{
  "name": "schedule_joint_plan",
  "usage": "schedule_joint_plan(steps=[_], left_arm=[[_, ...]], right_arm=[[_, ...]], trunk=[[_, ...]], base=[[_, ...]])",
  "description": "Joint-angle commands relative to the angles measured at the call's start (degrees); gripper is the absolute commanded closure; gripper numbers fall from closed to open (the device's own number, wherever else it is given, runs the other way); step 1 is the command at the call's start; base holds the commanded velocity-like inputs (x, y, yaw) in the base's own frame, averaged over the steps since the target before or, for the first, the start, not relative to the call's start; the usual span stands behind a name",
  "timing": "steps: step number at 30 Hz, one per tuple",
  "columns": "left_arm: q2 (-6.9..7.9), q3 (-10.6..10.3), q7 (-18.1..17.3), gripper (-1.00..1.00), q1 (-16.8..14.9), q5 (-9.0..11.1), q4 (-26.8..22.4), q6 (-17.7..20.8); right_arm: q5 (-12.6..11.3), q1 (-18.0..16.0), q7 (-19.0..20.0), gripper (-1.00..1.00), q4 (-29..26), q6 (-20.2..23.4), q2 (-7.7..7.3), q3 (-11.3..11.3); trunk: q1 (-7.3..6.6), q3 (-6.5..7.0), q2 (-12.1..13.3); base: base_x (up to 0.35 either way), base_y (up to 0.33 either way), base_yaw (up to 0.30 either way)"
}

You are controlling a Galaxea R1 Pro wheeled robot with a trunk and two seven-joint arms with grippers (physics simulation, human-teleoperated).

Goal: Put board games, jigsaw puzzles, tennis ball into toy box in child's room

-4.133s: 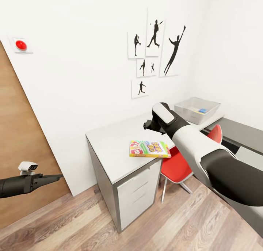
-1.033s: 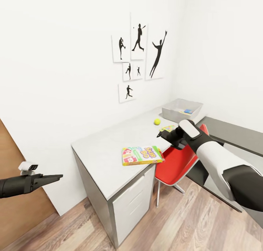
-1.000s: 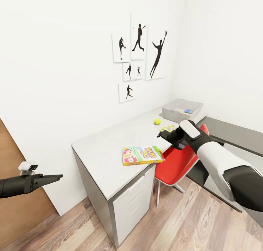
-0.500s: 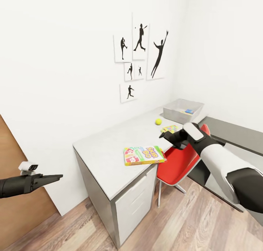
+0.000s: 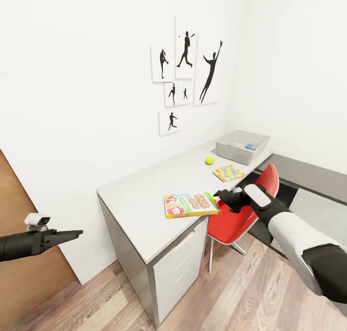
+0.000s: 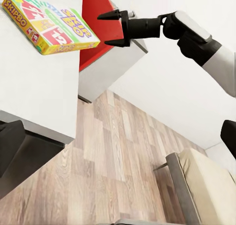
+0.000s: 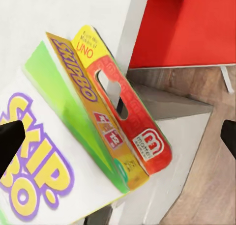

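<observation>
The SKIP-BO board game [image 5: 189, 205] lies flat at the front edge of the table [image 5: 137, 196], one end jutting over the edge. My right gripper [image 5: 220, 194] is open just off that end, level with the box [image 6: 46, 23]; the left wrist view shows its two fingers spread [image 6: 111, 28]. From the right wrist the box's red hang-tab end [image 7: 123, 122] sits between the fingertips. Further back lie a jigsaw puzzle [image 5: 228, 172], the tennis ball [image 5: 209, 160] and the toy box [image 5: 236, 152], holding a small blue box [image 5: 249, 147]. My left gripper [image 5: 72, 233] hangs open, far left.
A red chair [image 5: 241, 210] stands tucked under the table beside white drawers [image 5: 180, 268]. The lower dark-grey desk section [image 5: 308, 169] runs along the right wall. Wood flooring lies in front. A corner of the bed [image 6: 204, 178] appears behind me.
My right arm has dropped and come forward from beside the puzzle to the SKIP-BO box's overhanging end, uncovering the puzzle. The left arm has stayed still.
</observation>
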Motion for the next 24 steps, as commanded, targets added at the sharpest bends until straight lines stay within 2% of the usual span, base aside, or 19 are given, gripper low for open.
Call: schedule_joint_plan(steps=[1,8,18,24], left_arm=[[0.02,0.0,-0.24,-1.0,-0.03,-0.05,-0.01,0.61],[0.02,0.0,-0.24,-1.0,-0.03,-0.02,-0.01,0.61],[0.02,0.0,-0.24,-1.0,-0.03,-0.02,-0.01,0.61],[0.02,0.0,-0.24,-1.0,-0.03,-0.02,0.02,0.61]], right_arm=[[-0.62,0.4,0.85,-1.0,-0.12,-0.2,-0.47,0.34],[-0.63,1.15,3.76,-1.0,0.08,-0.64,-1.44,0.28],[-0.61,1.35,4.44,-1.0,2.9,-0.96,-1.67,0.25],[-0.65,2.67,4.66,-1.0,4.02,-3.59,-1.61,0.27]], trunk=[[0.0,-0.06,-0.03],[0.0,-0.06,-0.03],[0.0,-0.06,-0.03],[0.0,-0.06,-0.03]], base=[[0.0,0.0,0.0],[0.0,0.0,0.0],[0.0,0.0,0.0],[0.0,0.0,0.0]])
